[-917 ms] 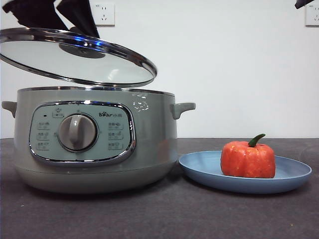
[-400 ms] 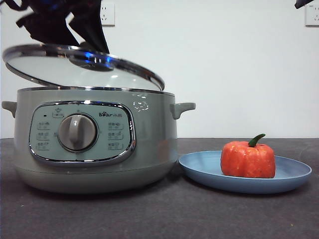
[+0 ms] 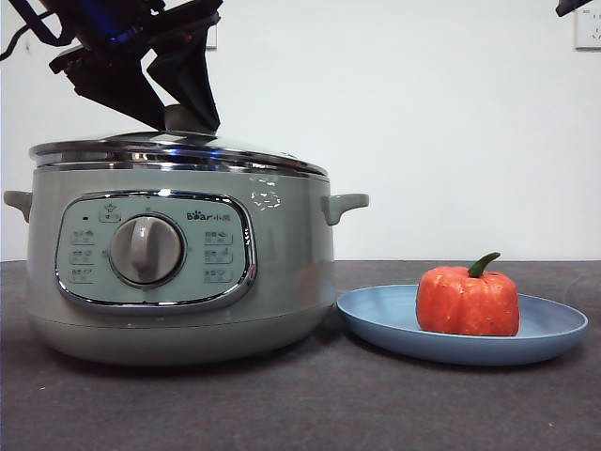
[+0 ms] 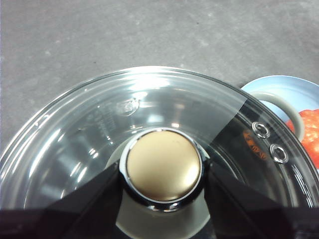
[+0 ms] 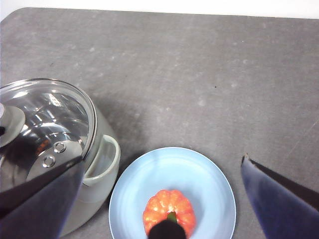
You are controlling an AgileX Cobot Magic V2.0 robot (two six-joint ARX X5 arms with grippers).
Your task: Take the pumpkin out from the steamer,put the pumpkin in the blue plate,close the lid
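**Lid seated on the steamer, knob between the left jaws**

The large round sage-green electric steamer (image 3: 178, 268) with its chrome-framed control panel stands on the dark grey table (image 3: 300, 404). The round clear glass lid (image 3: 178, 152) with a shiny steel rim lies level on the steamer's rim, with no gap showing along the front edge. Directly above the steamer's centre, the left gripper (image 4: 163, 172) reaches down over the lid; its two black jaws are narrowed onto the pale round knob (image 4: 163, 165), one on each side and touching the knob's chrome collar.

Just beside the steamer, on its handle side, lies the wide, shallow light-blue plate (image 3: 376, 324). The small orange-red ribbed pumpkin (image 3: 468, 299) with a curved dark green stem sits upright on the plate, near the middle, well apart from the left gripper.

The right gripper (image 5: 164, 219) hangs high above the plate with its jaws spread wide, nothing between them; the pumpkin lies below the gap. In the front view it shows only as a black tip at the top corner.
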